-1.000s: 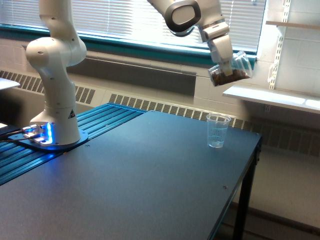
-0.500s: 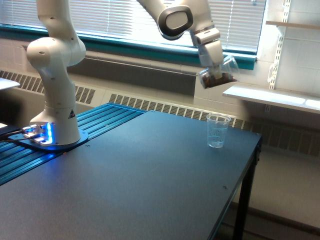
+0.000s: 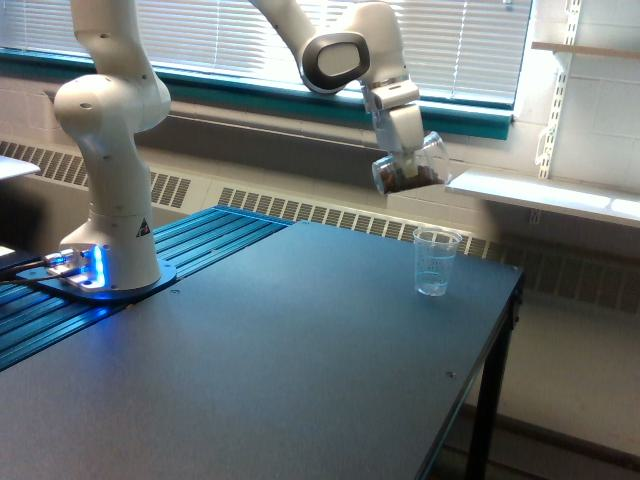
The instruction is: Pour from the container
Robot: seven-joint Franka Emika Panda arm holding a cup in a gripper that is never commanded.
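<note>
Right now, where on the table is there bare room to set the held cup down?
Most of the table is bare: the whole stretch between the arm base and the small cup. Only that far right corner is taken, with the container overhead.

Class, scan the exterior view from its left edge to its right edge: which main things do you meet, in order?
Robot base with blue lights → white arm column → tilted container in the end effector → narrow empty cup on the table → wall shelf.
</note>
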